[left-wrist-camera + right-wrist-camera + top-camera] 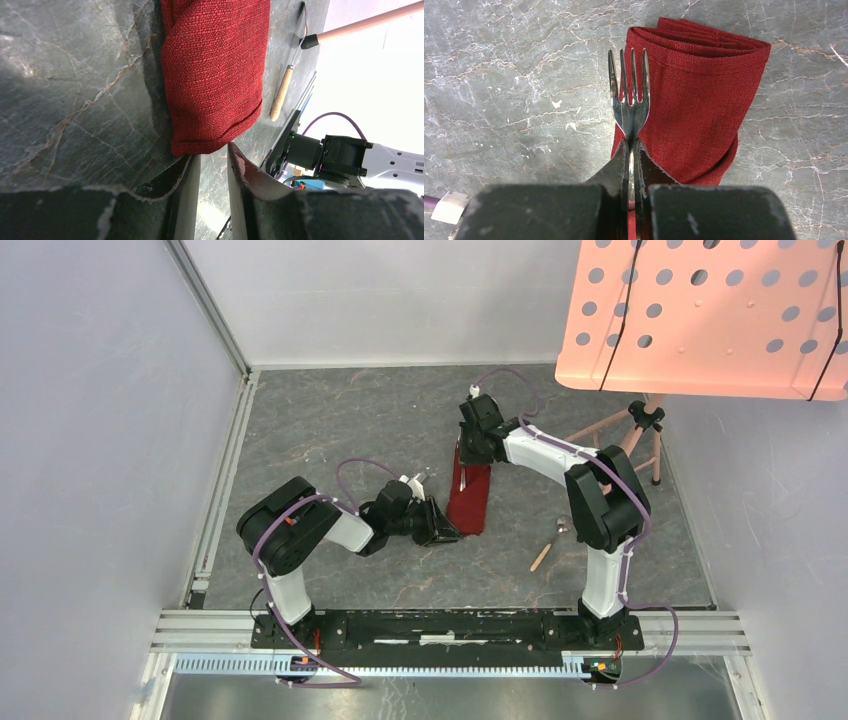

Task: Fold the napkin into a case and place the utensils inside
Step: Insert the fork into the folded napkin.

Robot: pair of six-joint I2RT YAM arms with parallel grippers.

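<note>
1. Your right pincer [630, 147] is squeezed shut on the fork [629, 95]. The prongs stick out past its tips.
2. The prongs hang over the left side of the red napkin case [694, 100], at the end where the folded layers show.
3. The case lies flat on the grey stone-look worktop [350, 430]. It is a narrow strip, and it sits between your two pincers.
4. Your left pincer [210, 160] is low at the other end of the case. Its jaws are a little apart, with only bare worktop between them. Its tips are right at the hem of the cloth.
5. A utensil with a wooden handle [545, 550] lies on the worktop to the right of the case, apart from it. It is a spoon.
6. A pink stand [700, 310] with holes in it is at the far right corner.
</note>
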